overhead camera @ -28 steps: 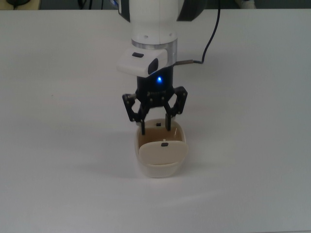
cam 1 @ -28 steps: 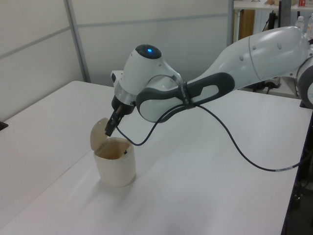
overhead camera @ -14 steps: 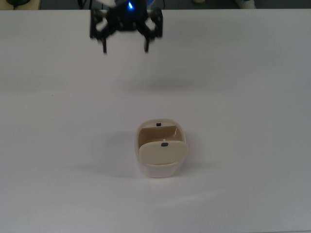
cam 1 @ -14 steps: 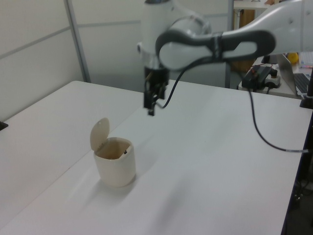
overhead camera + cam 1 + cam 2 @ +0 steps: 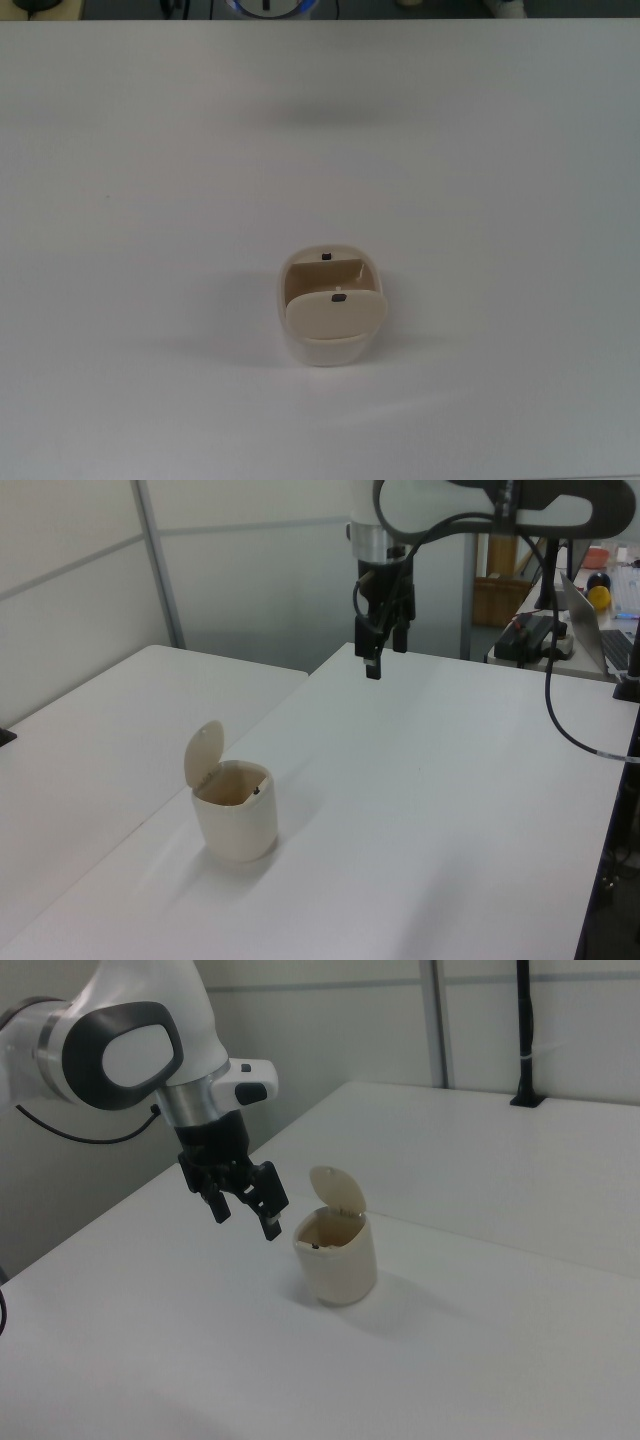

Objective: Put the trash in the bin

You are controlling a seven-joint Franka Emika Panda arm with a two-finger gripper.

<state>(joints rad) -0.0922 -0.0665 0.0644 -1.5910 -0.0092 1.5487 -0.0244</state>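
White tabletop (image 5: 150,250) fills the top view; grey partition panels (image 5: 80,570) stand behind it in the left view, and a seam (image 5: 270,705) runs between two table sections.

Bin (image 5: 331,308): cream-beige tub, upright on the table, slightly below centre of the top view. Swing lid (image 5: 203,753) tipped up and standing open on the left view's left side of the rim. Two small dark tabs visible from above, one on the lid (image 5: 338,297), one at the far rim (image 5: 326,256). Tan interior (image 5: 325,1232) exposed; contents cannot be made out in any view.

Trash: no loose paper wad is visible on the table or between the fingers. Whether it lies inside the bin cannot be told.

Gripper (image 5: 241,1209): black two-finger claw on the white Panda arm (image 5: 130,1045), raised above the table and clear of the bin. In the right view it hangs just beside the bin on the right view's left; in the left view (image 5: 380,650) it appears well apart from the bin, toward the far edge. Fingers (image 5: 270,1222) spread apart, holding nothing. A black cable (image 5: 570,730) loops down from the arm on the left view's right.
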